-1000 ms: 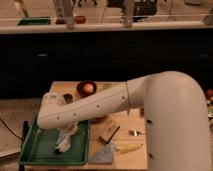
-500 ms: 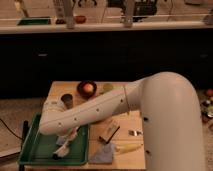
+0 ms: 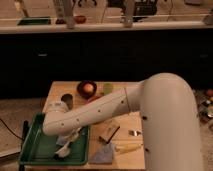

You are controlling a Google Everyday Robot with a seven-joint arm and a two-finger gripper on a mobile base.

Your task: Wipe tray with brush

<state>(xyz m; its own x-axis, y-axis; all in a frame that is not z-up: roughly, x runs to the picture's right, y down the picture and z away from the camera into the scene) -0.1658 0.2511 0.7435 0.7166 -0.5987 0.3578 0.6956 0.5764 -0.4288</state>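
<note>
The green tray (image 3: 36, 146) lies at the front left of the wooden table. My white arm reaches across from the right, its wrist over the tray's far edge. My gripper (image 3: 70, 140) hangs below the forearm over the middle right of the tray, partly hidden by the arm. It is shut on the brush (image 3: 62, 150), a pale slim shape that slants down-left. The brush's lower end rests on the tray floor.
A brown block (image 3: 109, 131), a blue-grey cloth (image 3: 102, 154) and a pale yellow elongated object (image 3: 127, 148) lie right of the tray. A bowl (image 3: 86, 88) and a dark cup (image 3: 66, 100) stand behind it. A dark counter runs along the back.
The arm has lowered slightly, and the gripper with the brush has slid toward the tray's front edge.
</note>
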